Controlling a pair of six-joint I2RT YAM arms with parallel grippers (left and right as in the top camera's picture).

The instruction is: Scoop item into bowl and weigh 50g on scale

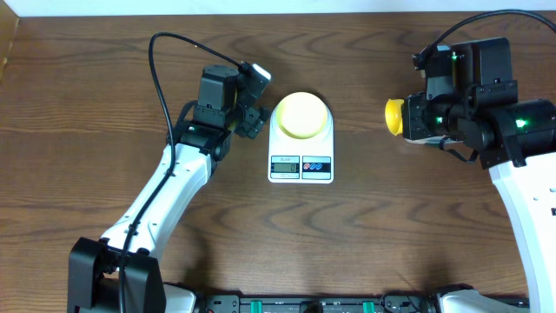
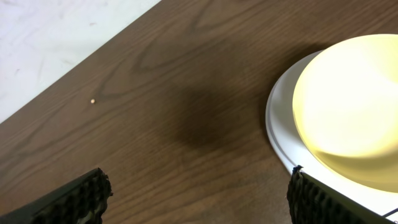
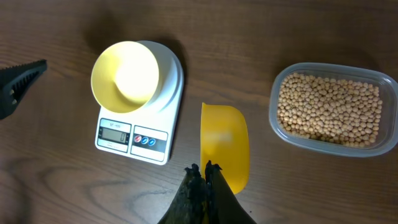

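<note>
The pale yellow bowl sits empty on the white scale, whose display faces the near edge. My left gripper hovers just left of the scale, open with nothing between its fingers; the bowl and the scale lie beside its right finger. My right gripper is shut on the handle of a bright yellow scoop, which looks empty and hangs between the scale and a clear tub. The tub holds many tan beans. From overhead the scoop shows, but the tub is hidden.
One stray bean lies on the dark wood table left of the scale. A white surface borders the table's far edge. The left gripper's finger shows at the left of the right wrist view.
</note>
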